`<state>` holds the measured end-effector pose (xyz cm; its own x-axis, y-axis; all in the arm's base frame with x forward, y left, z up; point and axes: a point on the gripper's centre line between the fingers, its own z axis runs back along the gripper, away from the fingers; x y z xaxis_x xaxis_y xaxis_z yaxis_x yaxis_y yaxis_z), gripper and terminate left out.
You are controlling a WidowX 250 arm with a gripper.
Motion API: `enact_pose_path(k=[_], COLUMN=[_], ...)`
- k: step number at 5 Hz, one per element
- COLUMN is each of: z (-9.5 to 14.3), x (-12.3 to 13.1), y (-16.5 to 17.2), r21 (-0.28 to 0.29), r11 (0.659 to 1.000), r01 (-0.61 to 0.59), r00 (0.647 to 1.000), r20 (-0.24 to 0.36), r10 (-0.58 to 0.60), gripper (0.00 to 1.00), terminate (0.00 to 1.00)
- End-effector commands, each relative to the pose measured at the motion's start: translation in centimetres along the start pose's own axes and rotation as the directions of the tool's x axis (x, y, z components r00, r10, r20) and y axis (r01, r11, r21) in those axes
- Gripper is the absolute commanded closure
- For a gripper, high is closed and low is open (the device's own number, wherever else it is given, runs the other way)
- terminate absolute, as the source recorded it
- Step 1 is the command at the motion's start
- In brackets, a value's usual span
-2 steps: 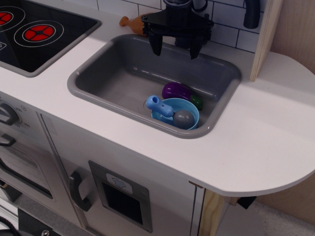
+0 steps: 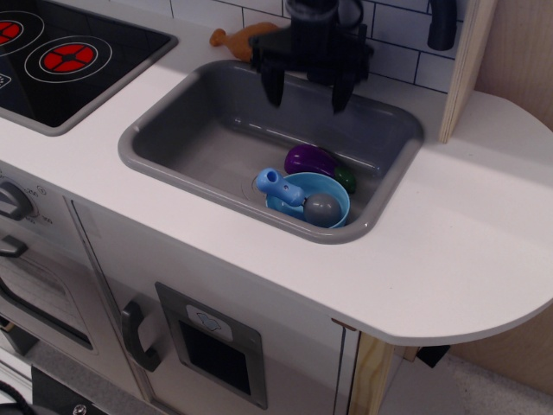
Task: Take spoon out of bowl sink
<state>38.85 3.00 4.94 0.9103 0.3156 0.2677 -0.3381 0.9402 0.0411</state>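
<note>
The spoon lies across the light-blue bowl, its blue handle pointing left over the rim and its grey scoop head resting inside. The bowl sits at the front right of the grey sink. A purple eggplant toy lies just behind the bowl. My black gripper hangs open and empty above the back of the sink, well above and behind the bowl.
A black stovetop with red rings is at the left. An orange toy lies on the counter behind the sink. A wooden post stands at the right. White countertop surrounds the sink.
My gripper has dropped slightly over the sink. The spoon, bowl and eggplant have not moved.
</note>
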Motion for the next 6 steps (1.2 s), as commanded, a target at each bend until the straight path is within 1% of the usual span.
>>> enact_pose_path(k=[1,2,3,4,5,6], z=[2.9,3.9,3.9,3.2,2.2,1.4], x=[1.0,0.5,-0.8,-2.7,-4.0,-4.3], y=[2.2,2.9,3.5,2.9,1.9,1.8], r21=[-0.121,-0.162,-0.164,-0.176,-0.155,-0.157], r11=[0.885,0.740,0.551,0.323,0.076,0.016], r01=[0.450,0.653,0.818,0.930,0.985,0.987], r00=[0.874,0.723,0.540,0.309,0.065,0.004], r20=[-0.147,-0.161,-0.109,-0.100,-0.073,-0.079], r10=[-0.464,-0.672,-0.835,-0.946,-0.995,-0.997], gripper=[0.00,0.00,0.00,0.00,0.00,0.00], terminate=[0.00,0.00,0.00,0.00,0.00,0.00])
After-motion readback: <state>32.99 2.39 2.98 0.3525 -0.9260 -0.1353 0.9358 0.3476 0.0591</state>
